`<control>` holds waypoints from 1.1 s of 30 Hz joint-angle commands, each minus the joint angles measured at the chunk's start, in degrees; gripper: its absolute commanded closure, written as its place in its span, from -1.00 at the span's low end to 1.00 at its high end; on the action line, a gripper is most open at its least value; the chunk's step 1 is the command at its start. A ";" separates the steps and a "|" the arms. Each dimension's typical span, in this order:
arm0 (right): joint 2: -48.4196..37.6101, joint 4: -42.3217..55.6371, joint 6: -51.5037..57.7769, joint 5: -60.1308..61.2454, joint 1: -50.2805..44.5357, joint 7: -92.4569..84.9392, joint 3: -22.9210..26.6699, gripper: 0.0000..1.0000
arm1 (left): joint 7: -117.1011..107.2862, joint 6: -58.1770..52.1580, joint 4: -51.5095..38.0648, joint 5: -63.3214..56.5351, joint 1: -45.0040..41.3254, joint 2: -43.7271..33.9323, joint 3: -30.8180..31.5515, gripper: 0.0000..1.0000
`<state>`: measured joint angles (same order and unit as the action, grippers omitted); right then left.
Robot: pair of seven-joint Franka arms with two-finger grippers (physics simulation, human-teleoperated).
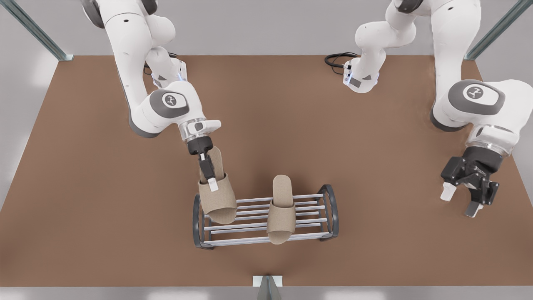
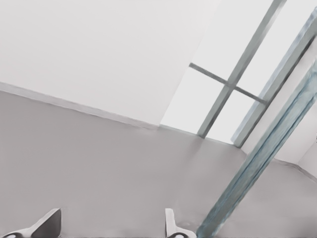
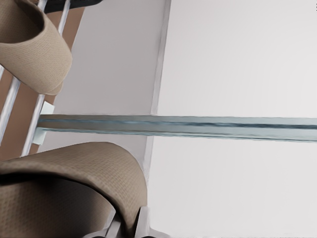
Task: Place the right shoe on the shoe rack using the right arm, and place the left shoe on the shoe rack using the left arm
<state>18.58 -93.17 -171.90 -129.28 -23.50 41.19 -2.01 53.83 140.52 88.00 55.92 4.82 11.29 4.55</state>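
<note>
Right tool [image 1: 207,172] grips right shoe [image 1: 216,200] over shoe rack [image 1: 329,204].

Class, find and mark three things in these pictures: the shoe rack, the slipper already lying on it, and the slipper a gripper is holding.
shoe rack [image 1: 330,204]: front view, dark end frame.
resting slipper [image 1: 281,216]: front view, its upper band.
held slipper [image 1: 216,198]: front view, its upper band, below the right gripper [image 1: 209,175].

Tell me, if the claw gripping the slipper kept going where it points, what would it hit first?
Probably the shoe rack: the right gripper, shut on the held slipper, points down at its end on the front view's left, so the slipper's toe would likely meet the bars first.
</note>
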 commanded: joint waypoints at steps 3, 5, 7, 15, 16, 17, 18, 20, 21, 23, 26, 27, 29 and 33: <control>2.52 -2.72 19.49 7.65 -1.54 -33.10 -0.01 0.57 | -71.50 -71.09 -20.58 -55.12 -12.72 7.95 -5.77 -1.00; 4.54 -2.54 22.04 7.38 -4.18 -33.80 -0.01 0.57 | -79.04 -62.66 -14.87 -61.63 -17.83 10.16 -5.60 -1.00; 6.56 -2.19 24.25 8.08 -4.53 -35.30 -0.10 0.57 | -85.30 -57.82 -11.97 -60.58 -18.01 10.07 -5.60 -1.00; 14.03 2.64 26.36 10.80 -6.03 -30.82 -0.28 0.57 | -79.32 -53.69 -8.02 -56.62 -17.22 4.18 -5.60 -1.00; 15.17 3.78 27.32 10.89 -6.29 -30.73 -0.28 0.41 | -80.81 -51.31 -5.73 -56.62 -17.22 3.48 -5.60 -1.00; 16.84 5.80 28.20 11.33 -6.55 -30.55 -0.28 0.04 | -82.75 -50.96 -5.82 -56.53 -17.22 3.21 -5.60 -1.00; 17.11 6.07 28.82 11.33 -7.43 -28.44 -0.37 -1.00 | -82.05 -50.17 -5.99 -56.18 -16.43 2.95 -5.60 -1.00; 17.28 6.60 28.90 12.56 -7.96 -28.36 -0.45 -1.00 | -81.87 -49.82 -6.08 -56.09 -16.34 2.51 -5.51 -1.00; 17.37 6.69 28.91 12.65 -8.05 -28.53 -0.45 -1.00 | -81.87 -49.82 -6.08 -56.09 -16.34 2.51 -5.51 -1.00; 17.81 6.60 28.82 12.65 -8.05 -28.53 -0.45 -1.00 | -81.78 -49.82 -6.08 -56.09 -16.34 2.51 -5.51 -1.00; 18.25 4.50 28.11 12.83 -8.31 -28.44 -0.54 -1.00 | -81.87 -49.82 -6.08 -56.09 -16.34 2.77 -5.51 -1.00; 16.32 1.86 27.94 12.74 -8.58 -28.88 -3.09 -1.00 | -81.87 -49.73 -6.08 -56.18 -16.34 2.77 -5.51 -1.00; 11.05 -1.75 17.92 12.83 -7.17 -31.52 -3.35 -1.00 | -81.87 -49.73 -6.08 -56.18 -16.34 2.95 -5.51 -1.00; 4.81 -4.56 9.49 13.00 -5.24 -32.22 -1.69 -1.00 | -82.05 -48.50 -6.17 -56.18 -16.34 3.30 -5.51 -1.00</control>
<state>24.03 -97.54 -153.57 -115.83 -29.08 18.24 -3.53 -14.32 91.00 81.87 -0.21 -11.51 14.52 -0.95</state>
